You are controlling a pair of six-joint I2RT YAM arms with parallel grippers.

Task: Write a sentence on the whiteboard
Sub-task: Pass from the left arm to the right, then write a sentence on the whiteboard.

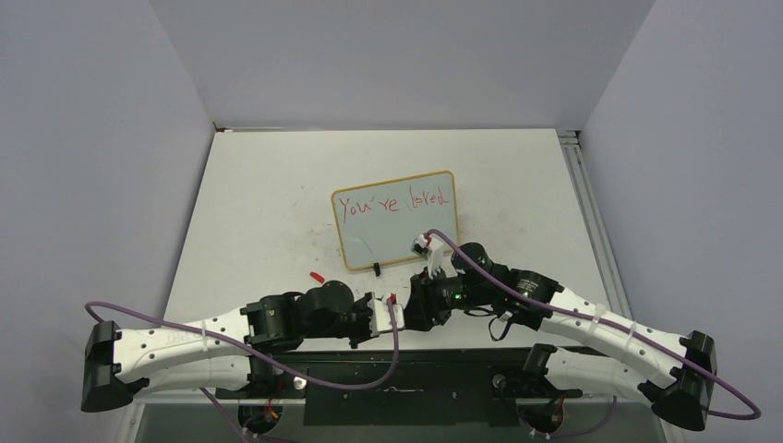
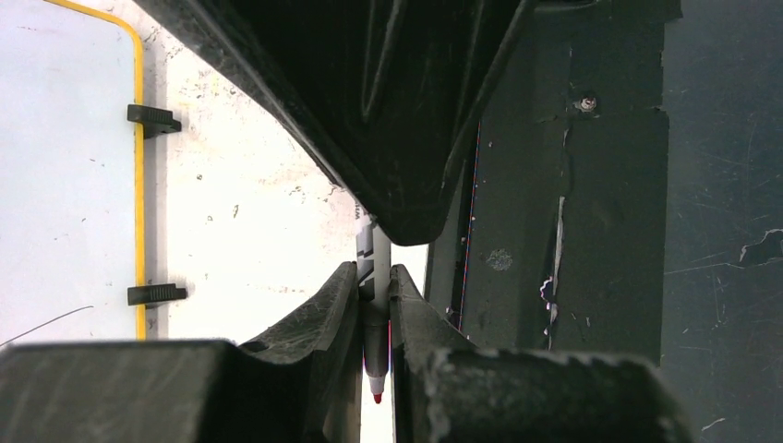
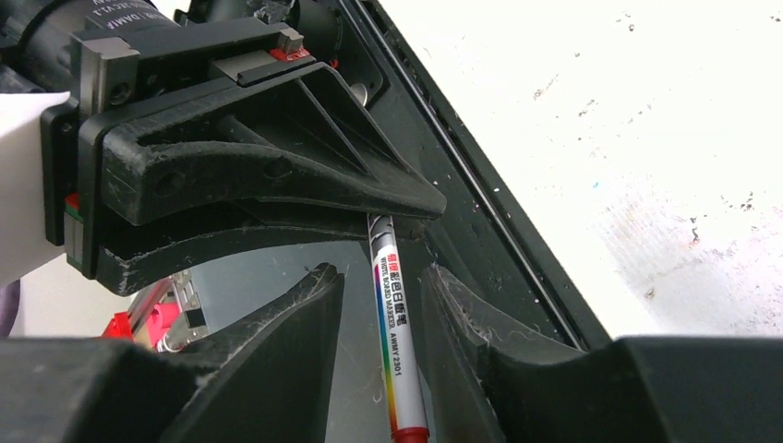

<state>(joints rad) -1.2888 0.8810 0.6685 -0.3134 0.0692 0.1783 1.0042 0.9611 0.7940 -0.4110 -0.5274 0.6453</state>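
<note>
The small tan-framed whiteboard (image 1: 388, 242) lies mid-way up the white worktop (image 1: 258, 203). Its red handwritten sentence (image 1: 392, 203) reads "You're loved", so it looks complete. At its six o'clock, the left gripper (image 2: 374, 288) clamps the slim white red-tipped marker (image 3: 392, 314), and the right gripper (image 3: 381, 281) stands apart around it.

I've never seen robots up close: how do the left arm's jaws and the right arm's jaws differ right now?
The left jaws are shut tight on the marker; the right jaws stand open around it, gaps on both sides. The left jaws pinch its tip end; the right jaws straddle its printed barrel. Shared: both are black and face each other on one marker.
</note>
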